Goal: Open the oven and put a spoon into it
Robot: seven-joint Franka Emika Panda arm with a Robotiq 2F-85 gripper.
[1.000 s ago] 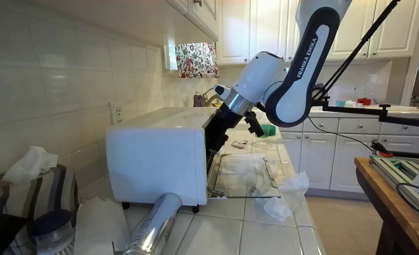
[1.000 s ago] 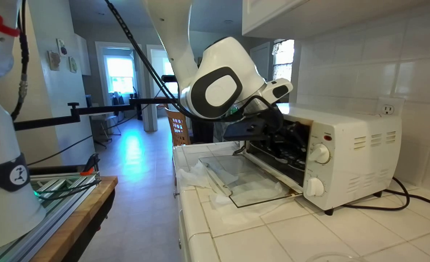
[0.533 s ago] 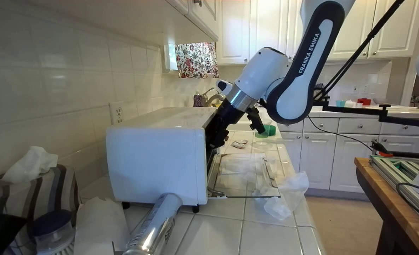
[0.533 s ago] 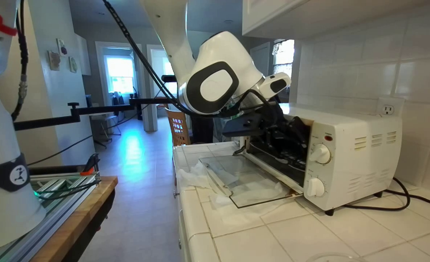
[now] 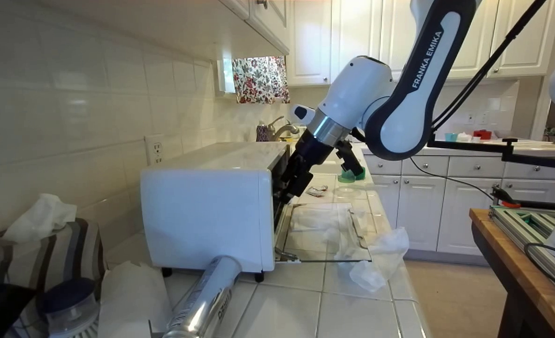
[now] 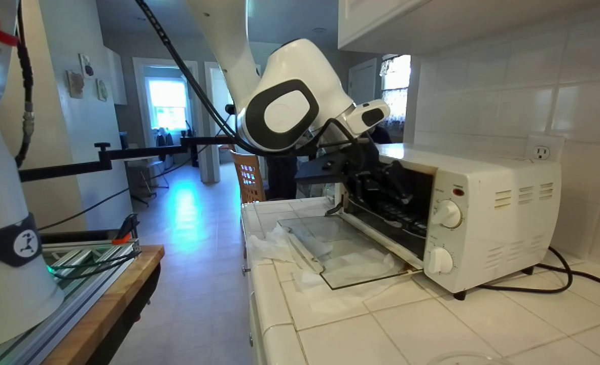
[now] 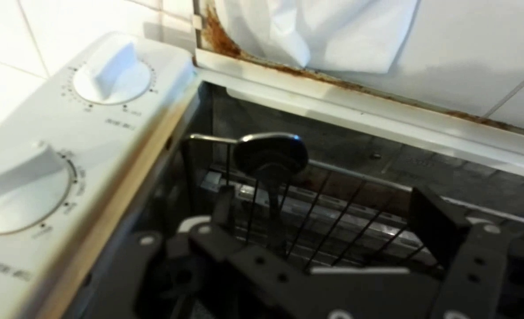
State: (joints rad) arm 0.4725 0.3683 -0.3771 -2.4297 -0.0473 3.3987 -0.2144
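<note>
Oven (image 6: 505,218): opened, door (image 6: 350,243) folded down | spoon (image 7: 270,155): inside, apparently resting on rack (image 7: 339,218) | gripper (image 7: 326,208): spread, pinching nothing, partly inside oven | progress: seemingly past both opening and placing | left: probably just backing out without knocking spoon

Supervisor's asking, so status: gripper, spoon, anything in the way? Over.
Gripper open at mouth of oven, holding nothing. Spoon inside, on the rack. Way out over the lowered glass door looks unblocked.
</note>
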